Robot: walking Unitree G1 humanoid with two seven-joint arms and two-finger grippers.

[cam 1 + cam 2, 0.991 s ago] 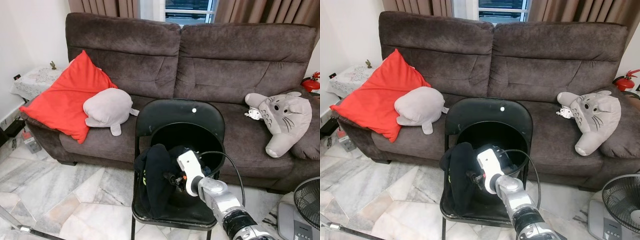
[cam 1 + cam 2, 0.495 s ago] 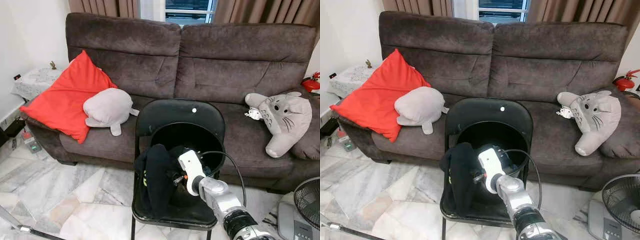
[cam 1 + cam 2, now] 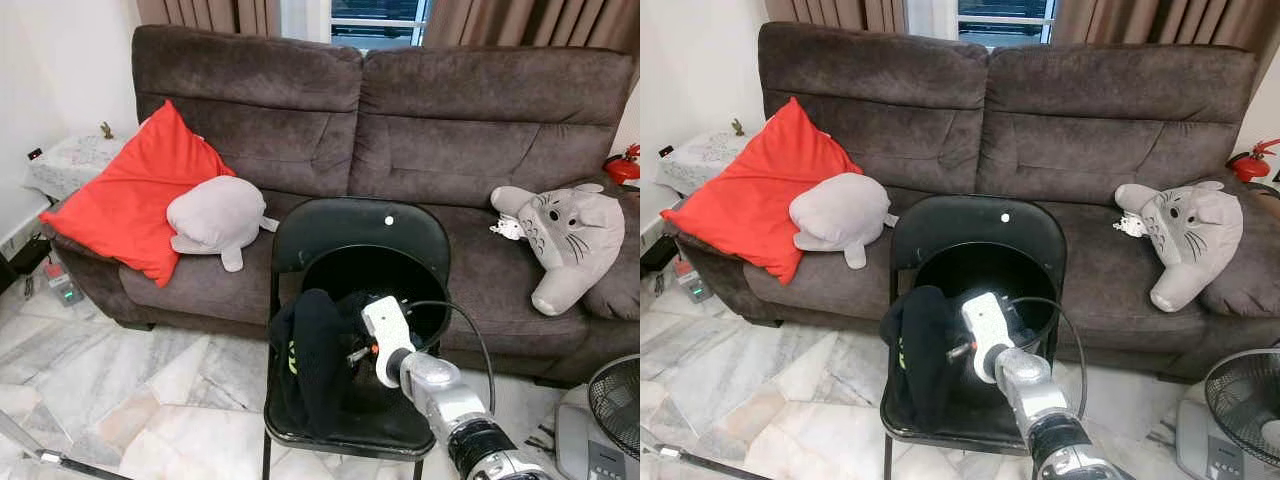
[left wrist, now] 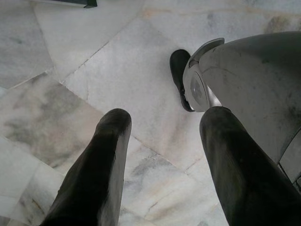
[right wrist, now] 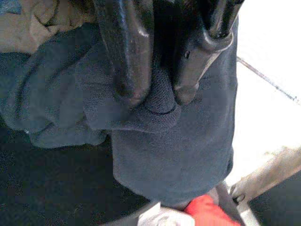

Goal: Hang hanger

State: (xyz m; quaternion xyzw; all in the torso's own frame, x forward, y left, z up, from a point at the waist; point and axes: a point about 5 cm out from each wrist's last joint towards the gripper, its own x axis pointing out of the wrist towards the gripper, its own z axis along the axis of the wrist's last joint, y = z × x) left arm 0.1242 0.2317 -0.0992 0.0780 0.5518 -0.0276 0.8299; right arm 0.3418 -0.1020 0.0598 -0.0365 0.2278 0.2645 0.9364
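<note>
A dark garment (image 3: 312, 360) lies bunched on the seat of a black folding chair (image 3: 360, 235) in front of the sofa. My right gripper (image 3: 352, 353) reaches into it from the right, behind its white wrist housing (image 3: 386, 335). In the right wrist view the right gripper (image 5: 157, 96) is shut, with a fold of the dark blue-black garment (image 5: 174, 146) pinched between its fingertips. A small red and white piece (image 5: 200, 214) shows under the cloth. My left gripper (image 4: 162, 122) hangs open over the marble floor (image 4: 117, 70), holding nothing.
Behind the chair stands a brown sofa (image 3: 440, 130) with a red cushion (image 3: 135, 195), a grey plush (image 3: 215, 215) and a grey cat plush (image 3: 570, 235). A fan (image 3: 615, 405) is at the lower right. A metal pole (image 3: 40, 455) lies at the lower left. My own foot (image 4: 181, 77) rests on the floor.
My right wrist has drawn slightly to the right while holding the cloth. The garment has barely moved on the seat.
</note>
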